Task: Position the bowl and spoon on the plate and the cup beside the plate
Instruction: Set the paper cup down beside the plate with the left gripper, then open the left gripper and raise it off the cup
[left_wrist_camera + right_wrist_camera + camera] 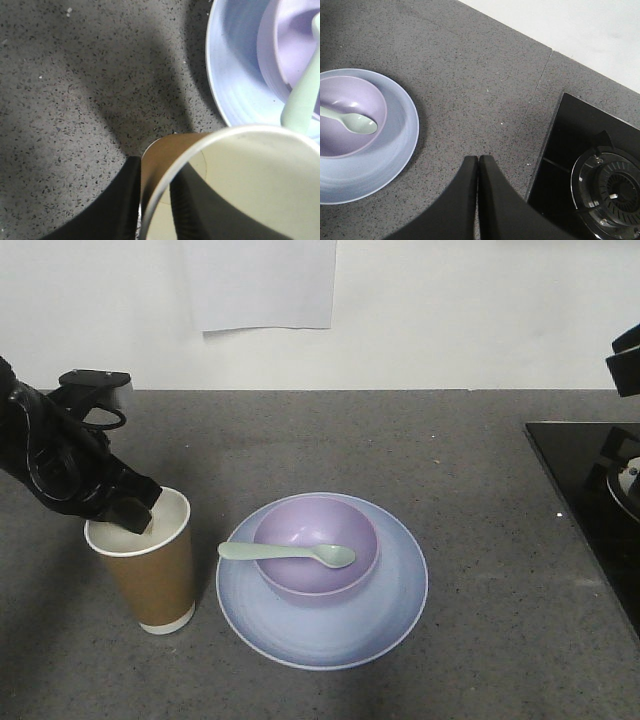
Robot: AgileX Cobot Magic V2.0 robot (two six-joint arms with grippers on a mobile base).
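Two fingers of the left hand [140, 512] straddle the cup [146, 570] wall, one inside against the white lining, one outside on the brown paper, so the hand is pinched on the rim. The cup stands upright on the tabletop [470, 520], base down, directly beneath that hand. Just beyond the hand's fingertips, toward the middle of the tabletop, lies the plate [385, 625]; its near edge sits close to the cup but a sliver of grey shows between them. The bowl [315, 545] rests in the plate's centre, and the spoon [290, 553] lies across the bowl with its handle poking over the rim toward the hand. Farther off, the right hand [478, 165] hangs over bare tabletop with its fingers pressed together on nothing; the plate is off to one side of it and a stove burner [612, 187] to the other.

Bowl and spoon look settled, so the step in hand is placing the cup. The next move, I judge, calls for spreading the fingers and lifting straight up, so the inner finger clears the rim without tipping the light cup.
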